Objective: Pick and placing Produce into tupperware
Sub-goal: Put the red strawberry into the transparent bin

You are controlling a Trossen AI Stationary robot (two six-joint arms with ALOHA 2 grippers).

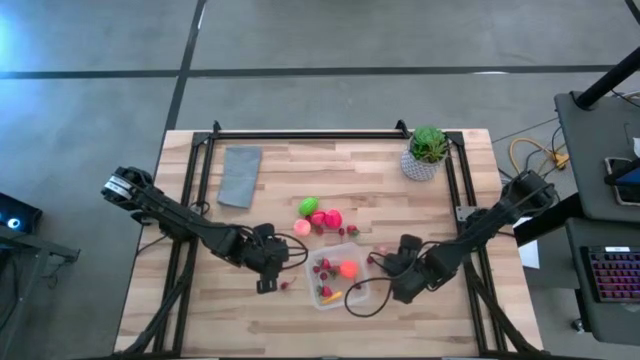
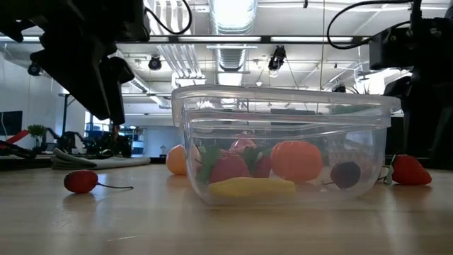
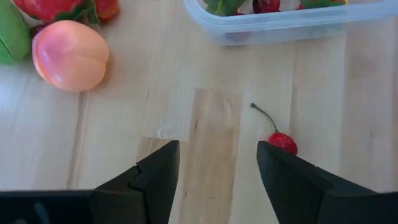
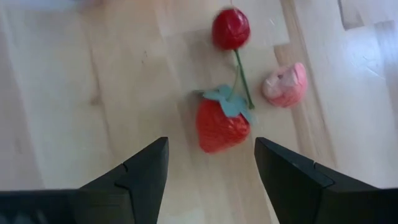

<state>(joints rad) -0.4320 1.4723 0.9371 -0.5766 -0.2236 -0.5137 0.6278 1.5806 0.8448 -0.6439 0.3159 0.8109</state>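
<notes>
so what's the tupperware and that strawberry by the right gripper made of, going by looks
The tupperware looks like thin clear plastic, glossy: its contents show through and ceiling lights reflect on its rim. The strawberry seems moulded plastic or rubber, matte red with a flat teal leaf cap; which one is unclear.

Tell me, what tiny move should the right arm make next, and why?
Probably lower the open right pincer onto the strawberry, since it lies on the table just ahead between the fingers, still outside the tupperware.
</notes>
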